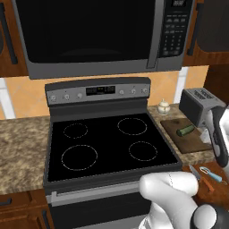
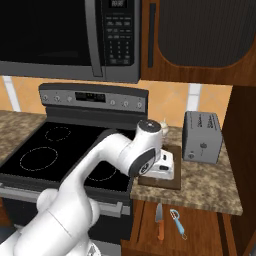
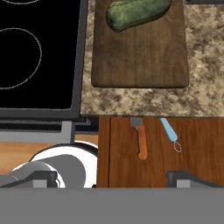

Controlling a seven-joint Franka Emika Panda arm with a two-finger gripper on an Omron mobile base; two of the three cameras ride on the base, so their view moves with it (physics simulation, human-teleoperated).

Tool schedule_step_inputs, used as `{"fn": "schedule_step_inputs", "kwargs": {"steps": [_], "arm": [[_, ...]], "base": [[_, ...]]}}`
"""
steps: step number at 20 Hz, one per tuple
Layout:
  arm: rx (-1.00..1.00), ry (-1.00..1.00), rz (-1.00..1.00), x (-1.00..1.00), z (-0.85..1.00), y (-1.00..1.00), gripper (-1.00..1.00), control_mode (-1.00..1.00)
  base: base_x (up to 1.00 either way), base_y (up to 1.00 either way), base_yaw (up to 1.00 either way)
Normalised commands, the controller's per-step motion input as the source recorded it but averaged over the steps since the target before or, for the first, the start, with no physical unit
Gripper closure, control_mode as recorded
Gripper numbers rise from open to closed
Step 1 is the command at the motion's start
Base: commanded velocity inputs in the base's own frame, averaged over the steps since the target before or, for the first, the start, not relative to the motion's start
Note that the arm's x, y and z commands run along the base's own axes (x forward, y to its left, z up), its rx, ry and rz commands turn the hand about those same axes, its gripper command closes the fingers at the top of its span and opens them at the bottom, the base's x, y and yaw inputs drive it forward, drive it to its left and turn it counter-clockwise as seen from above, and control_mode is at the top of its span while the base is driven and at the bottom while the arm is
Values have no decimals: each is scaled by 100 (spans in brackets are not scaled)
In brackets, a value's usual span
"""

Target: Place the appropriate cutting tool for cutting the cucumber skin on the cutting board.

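We hold the tool (image 3: 113,180) high above the front edge of the counter (image 3: 205,94), looking straight down, with its two fingers spread wide and nothing between them; we judge this to be a survey and approach pose, since nothing is grasped yet

The peeler (image 3: 169,133) lies a little ahead of the tool, nearer one finger than the middle of the gap, on a brown wooden surface (image 3: 197,148) just below the counter's front edge; we cannot tell whether that surface is an open drawer; the knife (image 3: 141,140) with the orange handle lies beside the peeler, close but apart and roughly parallel, nearer the middle of the tool's gap

The cutting board (image 3: 140,57) sits farther ahead of the tool, past the counter's edge, beside the stove (image 3: 35,52); the cucumber (image 3: 138,13) rests near the board's middle, which leaves the near part bare for the peeler

We take the peeler as the right choice for skin, so the tool probably needs to shift sideways until the peeler is centred, then descend; the risk is the knife, close enough to be nudged or caught by the other finger
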Motion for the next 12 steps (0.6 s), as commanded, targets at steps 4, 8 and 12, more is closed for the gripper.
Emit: {"fn": "schedule_step_inputs", "kwargs": {"steps": [4,8,12], "arm": [[-1,9,0,0,-64,-61,-100,-100],[-2,7,0,-2,-57,-74,-100,-100],[-6,8,0,-4,-54,-69,-100,-100]], "base": [[0,0,0],[0,0,0],[0,0,0]]}}
